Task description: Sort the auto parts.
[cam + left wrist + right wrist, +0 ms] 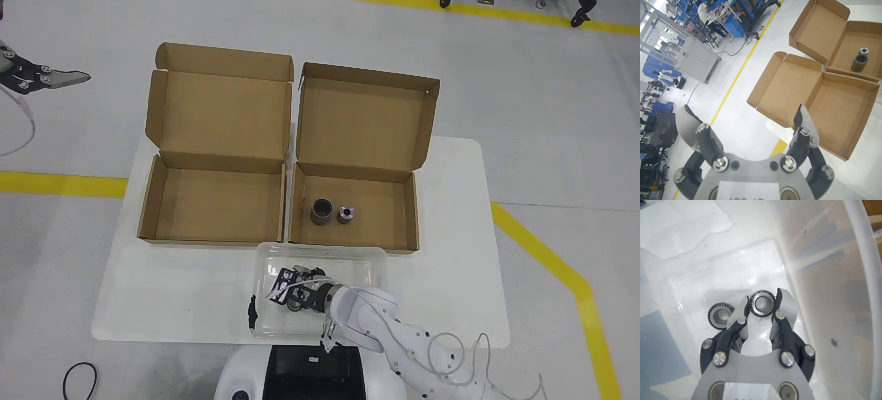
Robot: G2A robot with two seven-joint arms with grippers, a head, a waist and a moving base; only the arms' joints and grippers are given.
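Right gripper (762,297) sits in clear plastic bin (819,285), fingers pinching steel ring-shaped roller bearing (762,293) — pads on opp. flanks, looks gripped, bore axis up.

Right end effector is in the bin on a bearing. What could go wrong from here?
The right end effector clamps the silver steel roller bearing by its rounded rim; it may slip on lifting. A second matching bearing lies right beside the end effector and may get knocked. The wall of the clear plastic bin stands close; lifting may scrape it.
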